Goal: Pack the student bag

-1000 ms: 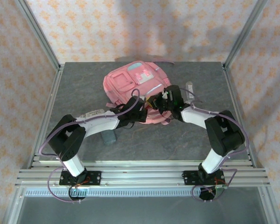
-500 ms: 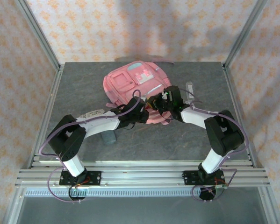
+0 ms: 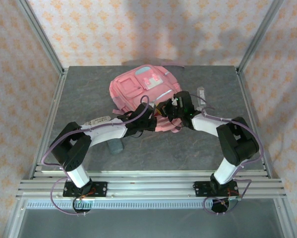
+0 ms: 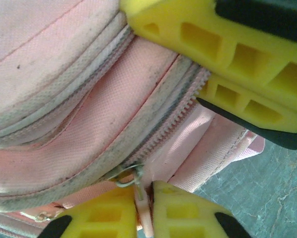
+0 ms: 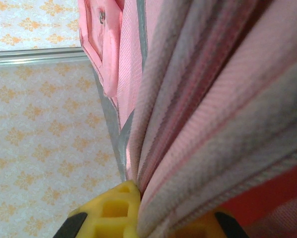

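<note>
Student bag (image 3: 141,89) lies at the back-centre of the table (image 3: 89,104); left gripper (image 4: 144,219) is pinched on the zip pull (image 4: 141,196) at its near edge, zip track (image 4: 170,124) running off toward the right gripper (image 5: 150,220), which is clamped on bag fabric.

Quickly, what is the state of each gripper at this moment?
The left gripper: closed on the zipper pull of the student bag.
The right gripper: closed on a fold of the student bag fabric.
</note>
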You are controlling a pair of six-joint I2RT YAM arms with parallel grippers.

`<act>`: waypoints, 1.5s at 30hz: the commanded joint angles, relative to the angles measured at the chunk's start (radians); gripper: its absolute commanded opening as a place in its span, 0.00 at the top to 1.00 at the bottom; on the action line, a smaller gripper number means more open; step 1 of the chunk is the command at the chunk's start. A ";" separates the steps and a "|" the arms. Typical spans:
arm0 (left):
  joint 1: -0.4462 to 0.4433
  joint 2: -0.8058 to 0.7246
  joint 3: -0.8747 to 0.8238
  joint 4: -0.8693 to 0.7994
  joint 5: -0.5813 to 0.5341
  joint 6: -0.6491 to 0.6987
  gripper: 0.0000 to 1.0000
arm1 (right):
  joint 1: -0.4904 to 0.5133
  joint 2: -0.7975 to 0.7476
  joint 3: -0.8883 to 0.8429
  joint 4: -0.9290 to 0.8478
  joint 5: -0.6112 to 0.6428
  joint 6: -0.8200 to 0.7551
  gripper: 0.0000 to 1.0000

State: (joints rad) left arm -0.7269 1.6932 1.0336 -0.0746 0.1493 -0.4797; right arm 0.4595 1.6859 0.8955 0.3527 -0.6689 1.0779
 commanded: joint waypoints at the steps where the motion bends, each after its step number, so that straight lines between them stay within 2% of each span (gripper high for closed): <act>1: -0.020 -0.047 0.022 -0.010 0.043 0.005 0.97 | 0.022 0.015 -0.006 0.048 0.000 -0.001 1.00; 2: -0.020 -0.054 0.018 -0.015 0.040 0.006 1.00 | 0.022 0.016 -0.006 0.048 0.002 -0.001 1.00; 8: -0.001 -0.103 -0.011 -0.069 0.032 0.025 1.00 | 0.020 0.026 -0.003 0.031 0.028 -0.012 1.00; 19: 0.116 -0.211 -0.103 -0.117 0.051 0.062 0.99 | -0.019 0.005 -0.041 0.021 0.071 -0.016 1.00; 25: 0.120 -0.212 -0.106 -0.063 0.132 0.050 1.00 | -0.016 0.008 -0.042 0.037 0.061 -0.008 1.00; 26: 0.118 -0.205 -0.104 -0.052 0.144 0.038 0.91 | -0.015 0.006 -0.043 0.038 0.063 -0.007 1.00; 28: 0.108 -0.193 -0.107 -0.023 0.164 0.021 0.83 | -0.012 0.007 -0.040 0.036 0.063 -0.008 1.00; 30: 0.095 -0.179 -0.106 -0.010 0.156 0.012 0.86 | -0.010 0.005 -0.040 0.037 0.063 -0.006 1.00; 31: 0.089 -0.173 -0.105 -0.008 0.148 0.014 1.00 | -0.010 0.005 -0.040 0.036 0.062 -0.006 1.00; 35: 0.090 -0.157 -0.087 -0.056 0.045 0.036 1.00 | -0.010 -0.005 -0.041 0.031 0.063 -0.010 1.00; 39: 0.093 -0.142 -0.075 -0.068 0.051 0.049 1.00 | -0.010 -0.009 -0.041 0.031 0.062 -0.014 1.00; 43: 0.092 -0.144 -0.083 -0.044 0.041 0.042 0.63 | -0.007 -0.003 -0.043 0.037 0.058 -0.009 1.00; 45: 0.091 -0.143 -0.089 -0.018 0.057 0.051 0.62 | -0.005 -0.003 -0.043 0.038 0.058 -0.011 1.00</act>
State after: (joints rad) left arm -0.6350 1.5436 0.9390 -0.1177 0.2237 -0.4431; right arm 0.4614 1.6878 0.8627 0.3820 -0.6510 1.0779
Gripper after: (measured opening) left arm 0.369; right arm 0.056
